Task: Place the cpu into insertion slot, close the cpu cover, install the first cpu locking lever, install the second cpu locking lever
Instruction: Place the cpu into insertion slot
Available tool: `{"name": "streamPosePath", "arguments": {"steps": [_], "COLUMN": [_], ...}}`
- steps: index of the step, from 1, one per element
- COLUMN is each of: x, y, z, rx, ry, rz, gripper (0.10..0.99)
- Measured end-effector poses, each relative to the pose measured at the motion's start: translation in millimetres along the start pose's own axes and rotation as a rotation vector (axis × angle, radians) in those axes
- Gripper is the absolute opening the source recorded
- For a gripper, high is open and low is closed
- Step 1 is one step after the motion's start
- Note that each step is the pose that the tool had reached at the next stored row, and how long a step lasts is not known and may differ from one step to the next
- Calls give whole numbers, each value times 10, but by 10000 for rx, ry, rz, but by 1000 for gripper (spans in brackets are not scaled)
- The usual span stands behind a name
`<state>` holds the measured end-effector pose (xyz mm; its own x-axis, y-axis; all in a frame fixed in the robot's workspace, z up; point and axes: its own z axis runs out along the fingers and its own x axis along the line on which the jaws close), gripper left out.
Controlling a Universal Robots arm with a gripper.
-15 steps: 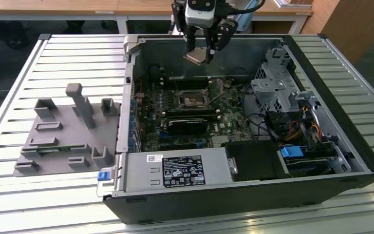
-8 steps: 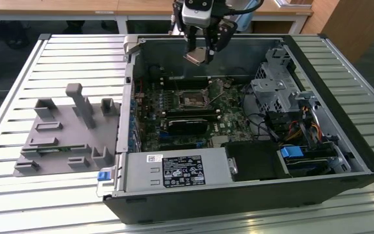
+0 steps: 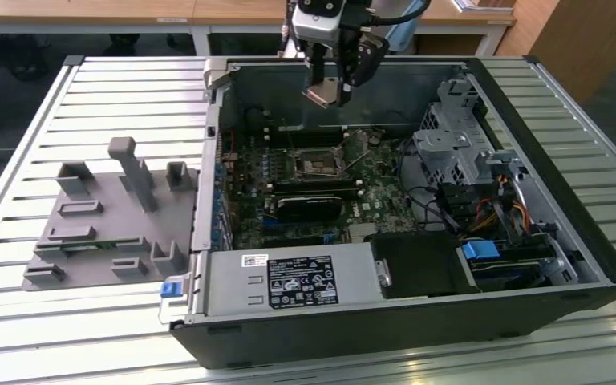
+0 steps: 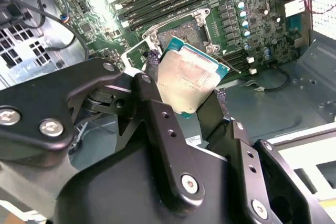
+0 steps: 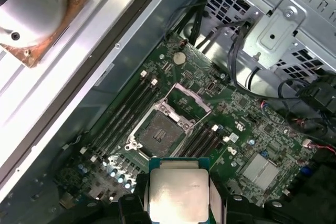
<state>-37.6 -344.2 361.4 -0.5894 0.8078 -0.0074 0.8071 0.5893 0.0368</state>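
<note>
My gripper [image 3: 330, 90] hangs above the back of the open computer case, holding the cpu [image 3: 326, 96]. In both wrist views the cpu [image 5: 178, 195] [image 4: 189, 80] is a flat silver-topped square with a green rim, held by its edges between the black fingers [image 5: 132, 203]. The insertion slot [image 5: 160, 132] [image 3: 317, 163] lies bare on the green motherboard, below and ahead of the chip, apart from it. The cpu cover [image 5: 193, 97], a silvery frame plate, stands flipped open beside the slot.
Black memory slots [image 5: 123, 114] flank the socket. A metal drive cage [image 3: 452, 148] and cables [image 3: 490, 212] fill the case on the exterior view's right, with a power supply [image 3: 292, 281] in front. A grey fixture [image 3: 105, 216] sits on the slatted table [image 3: 30, 321] at the left.
</note>
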Motion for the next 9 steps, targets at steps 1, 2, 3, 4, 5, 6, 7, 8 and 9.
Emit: {"name": "streamPosePath", "arguments": {"steps": [1,2,3,4,5,6,7,8,9], "x": [0,0,0,0,0,0,0,0,0], "y": [0,0,0,0,0,0,0,0,0], "z": [1,2,2,3,4,4,5,6,7], "rx": [4,10,15,20,25,31,37,42,48], "ry": [-9,-18,-28,-38,-48,-57,-68,-78,-88], "rz": [95,190,283,375,472,566,667,760,853], "gripper": [541,541,541,541,541,541,541,541,541]}}
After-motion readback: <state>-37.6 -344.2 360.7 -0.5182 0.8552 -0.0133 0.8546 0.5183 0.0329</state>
